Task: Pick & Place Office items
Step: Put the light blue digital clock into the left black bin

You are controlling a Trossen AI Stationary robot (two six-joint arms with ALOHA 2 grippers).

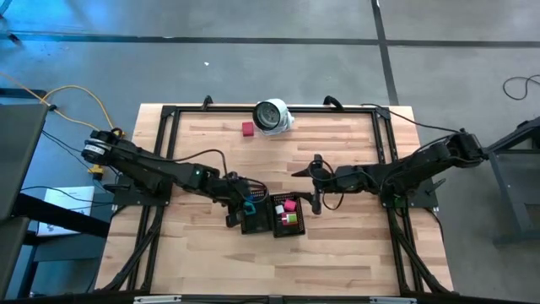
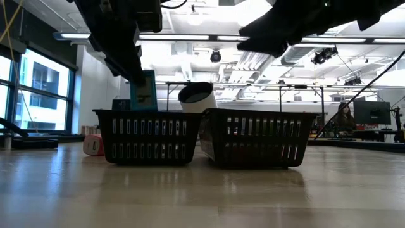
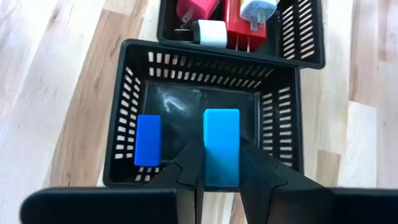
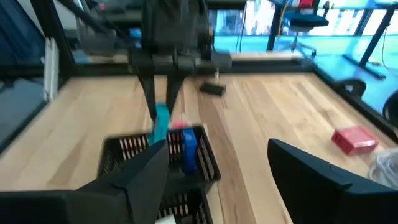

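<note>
My left gripper (image 3: 221,152) is shut on a light blue block (image 3: 221,134) over the left black mesh tray (image 3: 283,124). A darker blue piece (image 3: 148,140) lies on that tray's floor. The neighbouring tray (image 3: 308,37) holds pink, red and white pieces. In the low view the block (image 2: 144,92) stands upright just above the left tray's rim (image 2: 149,113). My right gripper (image 1: 315,181) hangs open to the right of the trays, with nothing between its fingers (image 4: 146,177). A red piece (image 1: 247,128) lies on the table near the far edge. My left gripper pinches the light blue block by its two long sides (image 3: 207,167), at the end nearest the gripper, between the two fingers (image 3: 189,163). The fingers slant down from the table's left and lie along the block. The block is lifted clear over the tray's inside.
A round white-and-grey object (image 1: 272,116) sits at the far edge beside the red piece. The two trays (image 1: 270,216) stand side by side at the table's middle, toward the near edge. Bare wood lies to the left, right and near side of them.
</note>
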